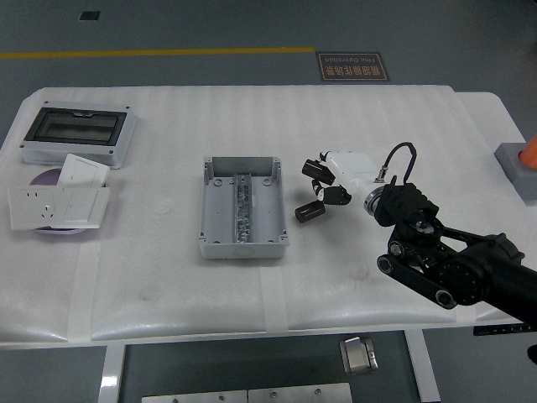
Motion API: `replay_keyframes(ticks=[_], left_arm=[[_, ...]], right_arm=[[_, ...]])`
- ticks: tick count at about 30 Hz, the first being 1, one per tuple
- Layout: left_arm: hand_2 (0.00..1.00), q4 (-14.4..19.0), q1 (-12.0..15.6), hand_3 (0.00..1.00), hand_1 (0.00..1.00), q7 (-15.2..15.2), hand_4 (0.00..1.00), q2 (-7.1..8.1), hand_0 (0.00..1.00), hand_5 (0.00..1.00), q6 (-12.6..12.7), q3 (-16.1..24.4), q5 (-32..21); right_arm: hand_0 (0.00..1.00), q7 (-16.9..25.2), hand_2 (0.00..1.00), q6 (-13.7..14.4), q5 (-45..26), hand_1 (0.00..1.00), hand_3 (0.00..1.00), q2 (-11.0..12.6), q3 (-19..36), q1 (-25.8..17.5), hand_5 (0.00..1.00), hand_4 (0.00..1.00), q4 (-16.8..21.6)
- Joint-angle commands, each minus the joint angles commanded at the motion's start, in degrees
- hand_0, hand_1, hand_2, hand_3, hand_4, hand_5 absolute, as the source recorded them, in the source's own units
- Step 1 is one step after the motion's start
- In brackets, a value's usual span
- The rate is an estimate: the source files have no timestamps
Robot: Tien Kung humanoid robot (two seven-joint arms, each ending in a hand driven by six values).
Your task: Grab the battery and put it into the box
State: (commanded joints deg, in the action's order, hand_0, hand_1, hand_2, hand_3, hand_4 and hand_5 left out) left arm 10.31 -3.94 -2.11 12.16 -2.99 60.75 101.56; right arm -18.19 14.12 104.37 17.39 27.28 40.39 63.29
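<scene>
The battery (308,211) is a short black cylinder just right of the box, and my right hand's (321,191) black fingers are closed on it. The hand has a white palm (351,168), and its black arm (453,269) comes in from the lower right. The box (206,210) is an open grey plastic enclosure in the middle of the white table, with a metal rail along its floor. The battery is a little right of the box's right wall, level with its middle. The left arm is out of view.
A grey enclosure with a dark clear lid (75,134) stands at the far left. White socket plates (57,201) lie on a purple disc in front of it. A grey block with an orange part (520,168) sits at the right edge.
</scene>
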Motion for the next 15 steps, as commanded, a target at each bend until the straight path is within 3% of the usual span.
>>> replay_keyframes(ticks=[5, 11, 15], left_arm=[[0.654, 0.0, 0.0, 0.600, 0.694, -0.1, 0.512, 0.10, 0.638, 0.212, 0.0, 0.2, 0.1], [0.654, 0.0, 0.0, 0.600, 0.694, -0.2, 0.514, 0.18, 0.638, 0.214, 0.0, 0.0, -0.2], [0.654, 0.0, 0.0, 0.600, 0.694, -0.6, 0.514, 0.20, 0.638, 0.214, 0.0, 0.3, -0.8]], right_arm=[[0.406, 0.0, 0.452, 0.9, 0.1, 0.264, 0.667, 0.0, 2.0, -1.0, 0.059, 0.336, 5.9], [0.407, -0.2, 0.453, 1.7, 0.1, 0.264, 0.672, -1.2, -0.3, -1.6, 0.062, 0.340, 12.9], [0.407, 0.0, 0.453, 2.6, 0.2, 0.264, 0.672, -2.8, -2.5, -1.6, 0.062, 0.340, 13.0]])
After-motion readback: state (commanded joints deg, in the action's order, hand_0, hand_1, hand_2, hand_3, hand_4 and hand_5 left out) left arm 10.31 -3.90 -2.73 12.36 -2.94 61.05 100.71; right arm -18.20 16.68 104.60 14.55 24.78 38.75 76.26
